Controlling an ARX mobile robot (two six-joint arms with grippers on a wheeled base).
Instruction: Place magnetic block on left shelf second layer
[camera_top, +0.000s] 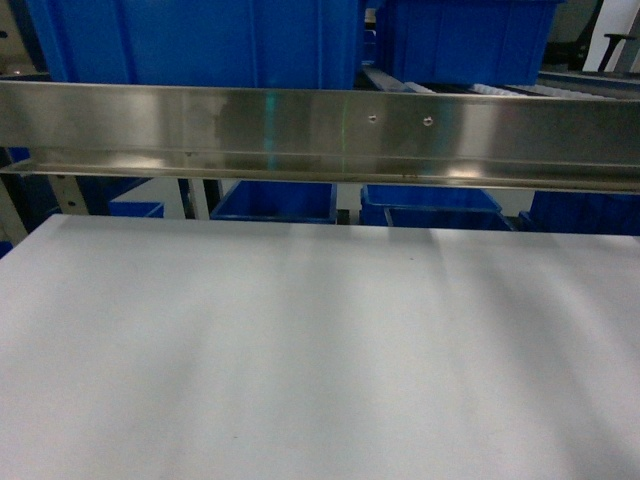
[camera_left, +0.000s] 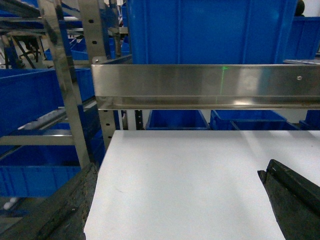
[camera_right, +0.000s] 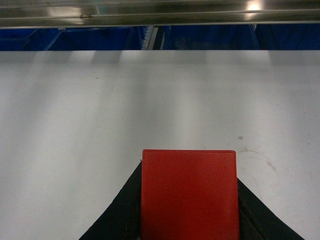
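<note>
The magnetic block (camera_right: 188, 200), bright red with flat faces, fills the bottom centre of the right wrist view. My right gripper (camera_right: 188, 172) is shut on it, a black finger (camera_right: 125, 205) pressing against each side, just above the white tabletop (camera_right: 150, 100). My left gripper (camera_left: 178, 170) is open with nothing between its worn dark fingers (camera_left: 285, 195), and it hovers over the table's left edge. A steel shelf rack (camera_left: 65, 85) stands to the left of the table, its levels holding blue bins. Neither gripper nor the block shows in the head view.
A wide stainless steel rail (camera_top: 320, 130) crosses above the far edge of the white table (camera_top: 320, 350). Large blue bins (camera_top: 200, 40) sit above and behind it, with more blue bins (camera_top: 275, 202) below. Beyond the table's left edge is a drop.
</note>
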